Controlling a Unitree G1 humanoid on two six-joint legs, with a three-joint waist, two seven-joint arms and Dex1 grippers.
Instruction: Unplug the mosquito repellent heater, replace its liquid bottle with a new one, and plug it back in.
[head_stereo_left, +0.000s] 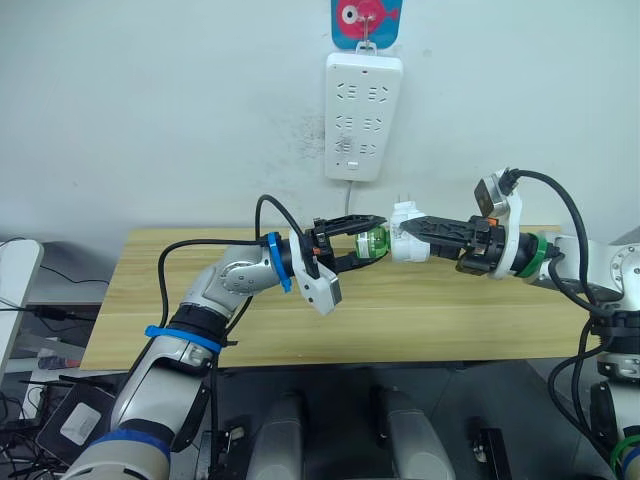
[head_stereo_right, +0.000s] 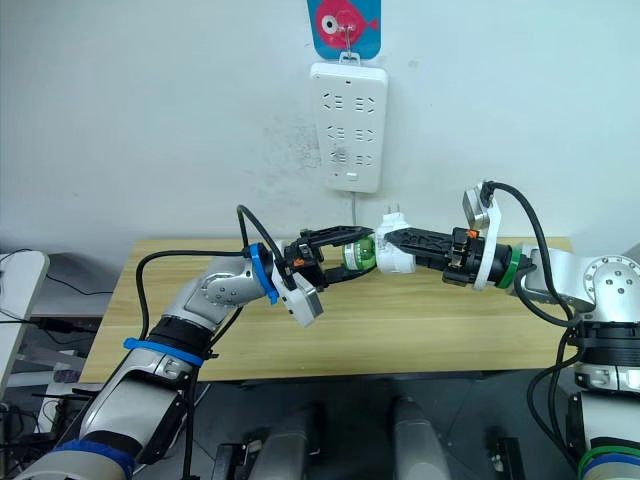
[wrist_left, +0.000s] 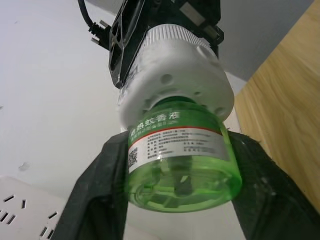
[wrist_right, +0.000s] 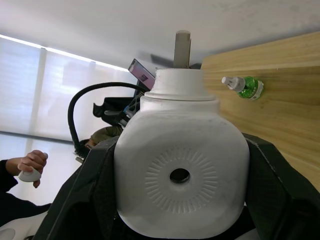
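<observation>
r gripper (head_stereo_left: 415, 226) clamps heater (head_stereo_left: 405, 244), l gripper (head_stereo_left: 366, 240) grips its green bottle (head_stereo_left: 375, 242), liquid lvl unclear.

Light wood table (head_stereo_left: 440, 320), spare green bottle (wrist_right: 246, 86) standing on it

Label print on green bottle (wrist_left: 175, 145) reading too small; power strip (wrist_left: 25, 210) running off frame edge.

Green bottle (wrist_left: 182, 160) label: small Chinese print, QR code; illegible.
</observation>
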